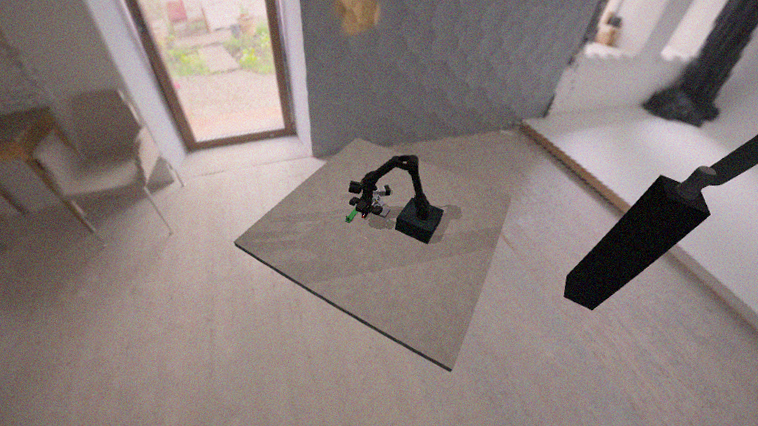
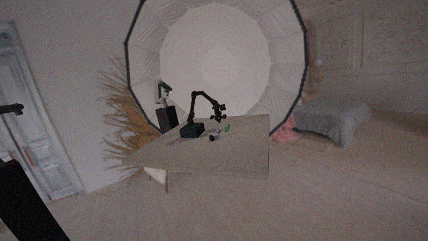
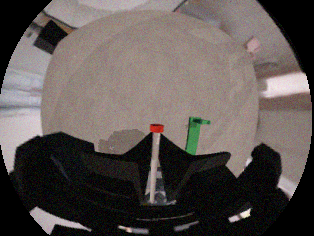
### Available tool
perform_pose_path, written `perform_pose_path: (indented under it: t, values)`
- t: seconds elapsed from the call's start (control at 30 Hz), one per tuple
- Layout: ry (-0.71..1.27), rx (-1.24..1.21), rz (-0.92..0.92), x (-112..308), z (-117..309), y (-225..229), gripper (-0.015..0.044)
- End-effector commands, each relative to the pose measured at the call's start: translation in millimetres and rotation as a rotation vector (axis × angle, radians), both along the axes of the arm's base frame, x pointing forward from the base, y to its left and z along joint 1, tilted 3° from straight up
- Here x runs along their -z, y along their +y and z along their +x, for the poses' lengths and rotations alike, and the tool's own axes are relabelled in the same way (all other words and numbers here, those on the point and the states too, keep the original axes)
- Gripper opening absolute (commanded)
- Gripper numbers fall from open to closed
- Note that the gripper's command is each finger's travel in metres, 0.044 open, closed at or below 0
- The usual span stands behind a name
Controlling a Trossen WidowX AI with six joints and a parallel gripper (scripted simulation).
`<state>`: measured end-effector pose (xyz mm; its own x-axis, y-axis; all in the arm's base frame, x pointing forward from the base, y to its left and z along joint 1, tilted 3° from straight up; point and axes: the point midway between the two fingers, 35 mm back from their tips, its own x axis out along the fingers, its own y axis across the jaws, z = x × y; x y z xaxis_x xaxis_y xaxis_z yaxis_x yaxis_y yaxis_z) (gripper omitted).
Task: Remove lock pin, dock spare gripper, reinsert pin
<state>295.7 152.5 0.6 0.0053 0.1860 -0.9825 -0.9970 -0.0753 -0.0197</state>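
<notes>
My gripper is shut on the lock pin, low over the grey-white mount parts. The lock pin has a pale shaft and a red head, which also shows as a tiny red spot in the top view. A green piece with a bent end stands beside the gripper. A pale part with a black round end lies near the mount parts. The socket, and whether the pin's far end touches it, cannot be made out.
The arm's dark base box stands on the grey-brown table top beside these parts. Another dark pedestal with an arm stands off the table.
</notes>
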Motion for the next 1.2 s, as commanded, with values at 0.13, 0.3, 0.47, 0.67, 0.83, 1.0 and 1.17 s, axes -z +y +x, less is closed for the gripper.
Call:
perform_pose_path:
  t: [0.13,0.3,0.47,0.67,0.83,1.0,1.17]
  values:
    - [0.000,0.004,-0.006,-2.6,1.0,7.2,0.0000]
    - [0.001,0.005,-0.007,-3.4,0.4,11.4,0.0000]
    - [0.004,0.005,-0.008,-4.6,0.4,15.6,0.0000]
    - [0.006,0.005,-0.010,-5.7,-0.2,21.2,0.0000]
    - [0.008,0.004,-0.009,-8.6,-0.7,22.0,0.0000]
    - [0.013,0.000,-0.008,-17.6,-2.5,21.9,0.0000]
    - [0.020,-0.002,-0.011,-25.0,-4.6,21.5,0.0000]
